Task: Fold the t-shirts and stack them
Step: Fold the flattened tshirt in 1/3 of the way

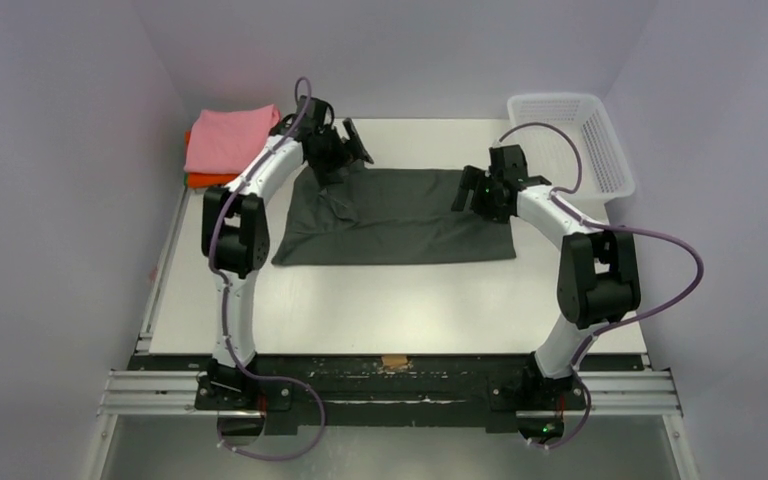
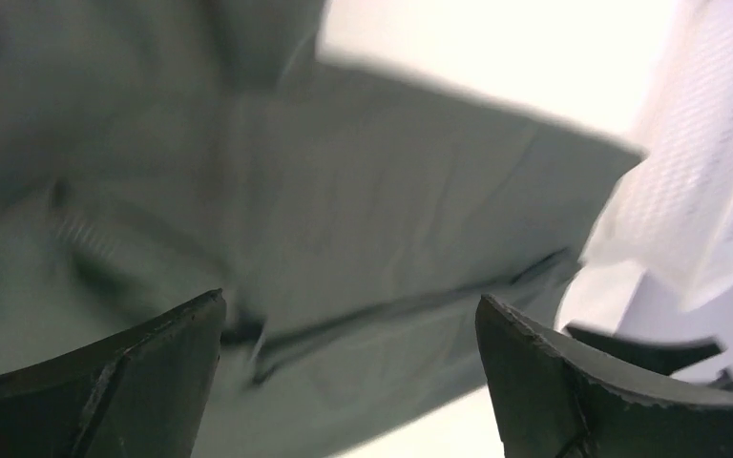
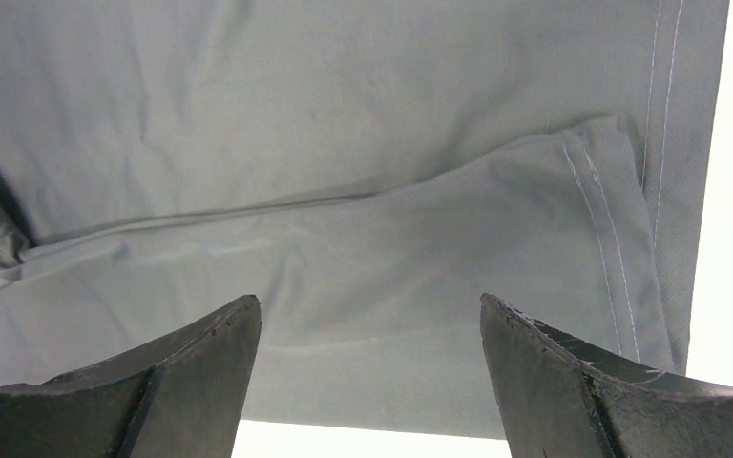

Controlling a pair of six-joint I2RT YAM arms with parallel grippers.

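Note:
The dark charcoal-grey t-shirt (image 1: 400,222) lies spread and partly folded in the middle of the table. It fills the left wrist view (image 2: 363,200) and the right wrist view (image 3: 344,143). My left gripper (image 1: 345,150) is open and empty above the shirt's far left corner. My right gripper (image 1: 472,192) is open and empty above the shirt's right side, near its hem. The pink t-shirt (image 1: 228,138) lies folded at the far left on top of the orange t-shirt (image 1: 210,180), of which only an edge shows.
A white plastic mesh basket (image 1: 572,140) stands at the far right corner, also in the left wrist view (image 2: 697,181). The white table (image 1: 400,300) shows bare in front of the shirt. A small brown tag (image 1: 394,361) sits at the near edge.

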